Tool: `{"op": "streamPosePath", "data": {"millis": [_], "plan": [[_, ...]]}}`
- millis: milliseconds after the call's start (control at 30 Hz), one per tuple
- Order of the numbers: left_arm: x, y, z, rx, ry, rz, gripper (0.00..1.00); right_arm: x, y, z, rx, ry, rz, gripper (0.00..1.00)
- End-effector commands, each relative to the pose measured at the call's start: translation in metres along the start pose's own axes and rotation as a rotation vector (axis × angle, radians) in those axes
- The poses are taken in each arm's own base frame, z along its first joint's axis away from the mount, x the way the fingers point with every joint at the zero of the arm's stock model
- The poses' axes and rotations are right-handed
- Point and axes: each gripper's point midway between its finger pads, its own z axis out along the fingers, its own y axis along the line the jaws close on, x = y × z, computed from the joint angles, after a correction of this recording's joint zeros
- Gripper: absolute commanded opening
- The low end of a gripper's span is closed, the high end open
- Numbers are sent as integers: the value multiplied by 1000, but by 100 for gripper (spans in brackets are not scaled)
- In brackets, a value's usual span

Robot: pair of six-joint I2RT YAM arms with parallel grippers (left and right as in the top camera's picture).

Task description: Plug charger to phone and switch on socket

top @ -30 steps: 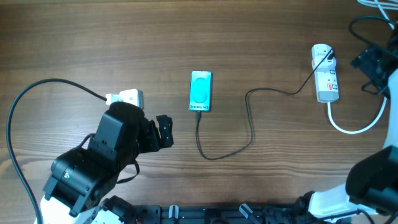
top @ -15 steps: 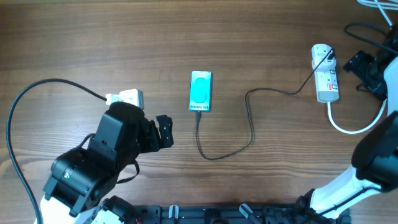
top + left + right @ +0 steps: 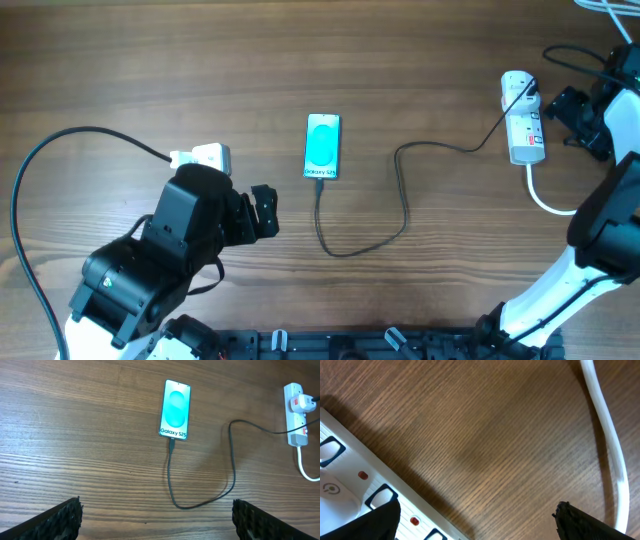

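The right gripper (image 3: 479, 519) hangs with its jaws spread wide and nothing between them, just beside the socket (image 3: 523, 130), on the side facing away from the phone (image 3: 323, 146). The socket lies flat on the desk (image 3: 150, 60). From it the thin black charger (image 3: 400, 190) loops off to the phone, its tip in the phone's text end. Well apart from the socket, beyond the phone, the left gripper (image 3: 268, 211) also gapes wide, empty.

Cyan-screened phone (image 3: 322, 146) with white text strip, black charger (image 3: 440, 147), white socket (image 3: 522, 118) with red marks, brown wood-grain table (image 3: 300, 60)
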Motion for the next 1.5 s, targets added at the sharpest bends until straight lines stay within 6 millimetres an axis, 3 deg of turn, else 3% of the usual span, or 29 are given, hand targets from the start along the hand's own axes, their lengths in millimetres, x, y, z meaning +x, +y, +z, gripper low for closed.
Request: {"op": "streamPosePath", "data": {"millis": [0, 200, 667, 867, 1467], "plan": [[1, 3, 2, -16, 0, -5, 100, 7, 0, 16, -8, 29, -42, 100], [1, 3, 2, -16, 0, -5, 100, 10, 15, 27, -87, 48, -41, 100], [1, 3, 2, -16, 0, -5, 100, 15, 20, 45, -107, 72, -40, 100], [1, 3, 2, -16, 0, -5, 100, 18, 38, 42, -218, 85, -89, 100], [1, 3, 2, -16, 0, -5, 100, 24, 37, 42, -212, 110, -88, 100]]}}
